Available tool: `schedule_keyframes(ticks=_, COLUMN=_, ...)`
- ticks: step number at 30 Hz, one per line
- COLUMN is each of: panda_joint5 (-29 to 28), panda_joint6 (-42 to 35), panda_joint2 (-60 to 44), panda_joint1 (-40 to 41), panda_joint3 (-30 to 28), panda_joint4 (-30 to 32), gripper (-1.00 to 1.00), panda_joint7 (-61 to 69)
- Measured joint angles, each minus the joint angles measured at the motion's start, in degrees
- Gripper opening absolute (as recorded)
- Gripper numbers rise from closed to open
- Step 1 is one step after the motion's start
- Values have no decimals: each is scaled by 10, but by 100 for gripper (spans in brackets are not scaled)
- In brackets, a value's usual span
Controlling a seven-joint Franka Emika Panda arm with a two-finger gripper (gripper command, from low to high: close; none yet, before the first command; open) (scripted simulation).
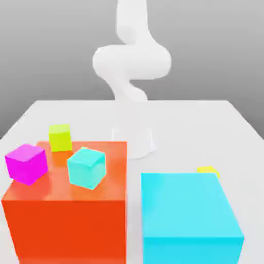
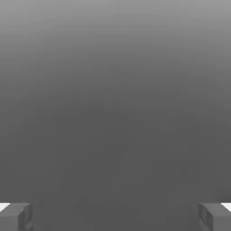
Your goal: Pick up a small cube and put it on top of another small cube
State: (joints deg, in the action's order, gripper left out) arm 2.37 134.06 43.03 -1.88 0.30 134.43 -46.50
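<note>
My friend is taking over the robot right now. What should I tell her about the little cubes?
Hand: open, holding nothing, fingers wide apart.
Small yellow cube: on the table behind the big cyan block, mostly hidden by it.
Other small cubes: cyan cube and magenta cube on the big orange block; lime cube at its far edge.
Done: nothing yet.
Left: grab the yellow cube and stack it on another small cube.

A white table (image 1: 180, 124) stands before a plain grey backdrop (image 1: 46, 46). The light is soft and even.
</note>
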Motion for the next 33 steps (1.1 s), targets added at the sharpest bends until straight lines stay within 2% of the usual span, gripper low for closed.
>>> schedule_keyframes(ticks=9, panda_joint5=75, panda_joint6=80, panda_joint2=-104, panda_joint1=-70, panda_joint3=39, panda_joint4=95, gripper=0, panda_joint7=-33)
schedule_keyframes(ticks=21, panda_joint5=137, panda_joint6=187, panda_joint2=-237, panda_joint1=-161, panda_joint3=140, panda_joint4=221, gripper=0, panda_joint7=-105)
schedule_keyframes(ticks=28, panda_joint5=139, panda_joint6=254, panda_joint2=-312, panda_joint1=-202, panda_joint3=214, panda_joint4=295, gripper=0, panda_joint7=-175)
schedule_keyframes(ticks=33, panda_joint5=100, panda_joint6=305, panda_joint2=-364, panda_joint1=-212, panda_joint3=273, panda_joint4=350, gripper=0, panda_joint7=-254)
